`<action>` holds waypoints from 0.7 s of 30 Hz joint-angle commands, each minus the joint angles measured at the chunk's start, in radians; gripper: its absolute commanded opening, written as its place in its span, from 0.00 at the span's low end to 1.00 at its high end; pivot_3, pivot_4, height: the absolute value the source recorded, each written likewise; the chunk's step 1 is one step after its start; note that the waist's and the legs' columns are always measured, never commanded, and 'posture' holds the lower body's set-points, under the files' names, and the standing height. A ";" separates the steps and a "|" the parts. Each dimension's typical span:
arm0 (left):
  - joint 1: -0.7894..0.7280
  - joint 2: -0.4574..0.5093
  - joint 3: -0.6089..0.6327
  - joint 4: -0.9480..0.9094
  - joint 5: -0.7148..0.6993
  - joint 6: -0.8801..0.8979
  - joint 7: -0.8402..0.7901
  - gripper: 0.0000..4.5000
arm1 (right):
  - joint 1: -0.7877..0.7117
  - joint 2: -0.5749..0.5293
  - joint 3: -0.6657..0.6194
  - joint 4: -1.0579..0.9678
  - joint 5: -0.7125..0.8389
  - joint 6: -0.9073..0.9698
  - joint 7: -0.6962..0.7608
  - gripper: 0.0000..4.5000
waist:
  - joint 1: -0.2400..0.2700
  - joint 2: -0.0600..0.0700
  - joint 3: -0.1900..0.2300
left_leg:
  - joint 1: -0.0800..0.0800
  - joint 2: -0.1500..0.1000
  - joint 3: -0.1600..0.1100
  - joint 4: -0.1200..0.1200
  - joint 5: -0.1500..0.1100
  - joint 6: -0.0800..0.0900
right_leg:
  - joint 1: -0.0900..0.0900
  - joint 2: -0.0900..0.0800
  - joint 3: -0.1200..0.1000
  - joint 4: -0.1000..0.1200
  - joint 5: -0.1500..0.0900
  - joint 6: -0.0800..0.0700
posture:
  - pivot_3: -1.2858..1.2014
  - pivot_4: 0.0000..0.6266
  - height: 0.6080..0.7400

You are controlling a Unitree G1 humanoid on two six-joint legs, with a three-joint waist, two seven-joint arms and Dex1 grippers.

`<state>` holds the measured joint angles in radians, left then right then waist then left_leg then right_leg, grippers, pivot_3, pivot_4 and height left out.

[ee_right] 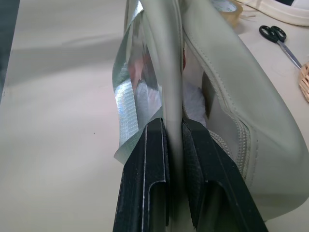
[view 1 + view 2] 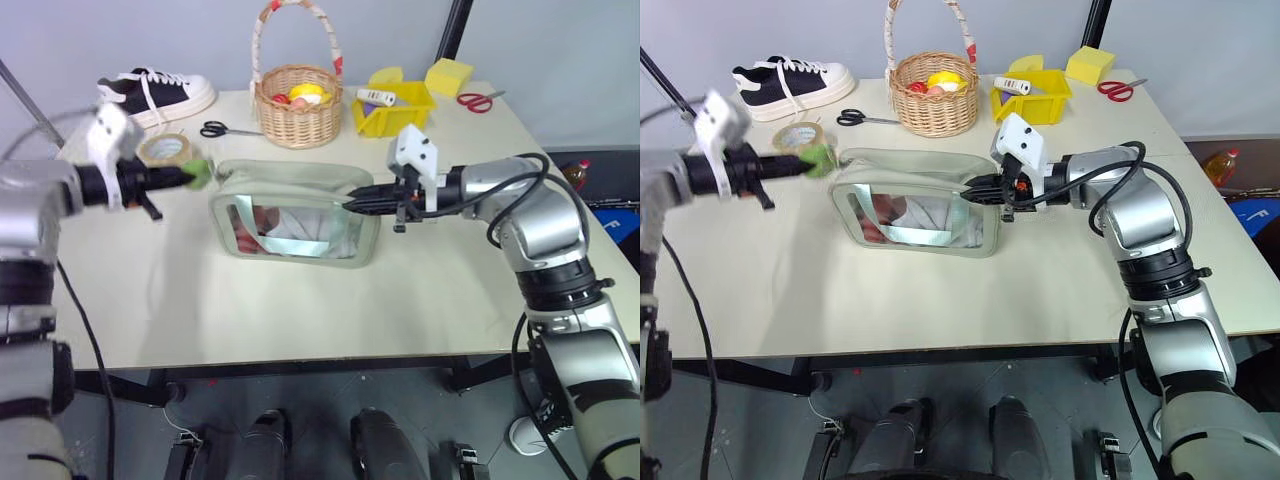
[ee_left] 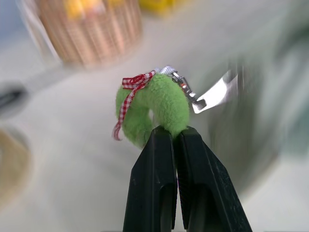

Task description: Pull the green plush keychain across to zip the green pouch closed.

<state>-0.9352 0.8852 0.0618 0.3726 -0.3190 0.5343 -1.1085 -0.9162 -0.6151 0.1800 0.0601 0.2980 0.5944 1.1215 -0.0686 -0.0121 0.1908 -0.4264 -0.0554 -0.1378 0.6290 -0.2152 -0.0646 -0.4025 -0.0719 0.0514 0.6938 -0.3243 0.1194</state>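
The green pouch (image 2: 296,213) sits mid-surface (image 2: 300,310), just in front of the wicker basket (image 2: 297,106), clear window facing the robot. Both grips look set. Left end effector (image 3: 175,135) is closed tight on the green plush keychain (image 3: 157,108), which hangs at the pouch's left top corner; a metal clasp and zip tab run from the plush toward the pouch, and a red-white gingham bow sits on the ring. Right end effector (image 1: 174,128) is pinched shut on the pouch's rim at the right end, a thin wall of fabric squeezed between the fingers, prob. bracing the bag. As for the zip: in the right wrist view the teeth near that end look apart and the top gapes, white contents showing inside, so I'd judge closing is barely begun, w/ the slider at the left corner. Left to do, by my reading: drag the keychain along the pouch top toward the right end effector, bag held steady, then let go. Writing/brands: none legible on the pouch, keychain, sneaker (image 2: 160,95) or yellow bin (image 2: 395,108); anything printed is too small to make out.
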 commanded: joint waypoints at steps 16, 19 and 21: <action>-0.063 -0.077 -0.143 -0.140 0.092 -0.182 -0.129 0.01 | -0.005 0.024 -0.011 0.004 -0.021 -0.056 -0.023 0.10 | -0.001 0.000 0.000 | 0.000 0.000 0.001 0.001 0.000 0.000 | -0.001 0.001 0.000 0.002 0.000 0.000 | 0.52 0.24 1.00; -0.063 -0.078 -0.163 -0.136 0.116 -0.219 -0.154 0.01 | -0.005 0.027 -0.010 0.004 -0.022 -0.057 -0.026 0.10 | -0.001 0.000 0.000 | 0.000 0.000 0.001 0.000 0.000 0.000 | -0.001 0.001 0.000 0.002 0.000 0.000 | 0.52 0.24 1.00; -0.069 -0.073 -0.172 -0.123 0.133 -0.256 -0.166 0.01 | -0.006 0.028 -0.011 0.001 -0.021 -0.056 -0.028 0.10 | -0.001 0.000 0.000 | 0.000 0.000 0.001 0.001 0.000 0.000 | -0.001 0.001 0.000 0.002 0.000 0.000 | 0.52 0.24 1.00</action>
<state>-0.9729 0.8023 -0.1094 0.2643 -0.1982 0.3189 -1.2609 -0.9150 -0.5943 0.1809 0.0747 0.2773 0.5539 1.1000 -0.0698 -0.0121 0.1908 -0.4263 -0.0554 -0.1372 0.6295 -0.2151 -0.0647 -0.4034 -0.0711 0.0517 0.6960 -0.3243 0.1194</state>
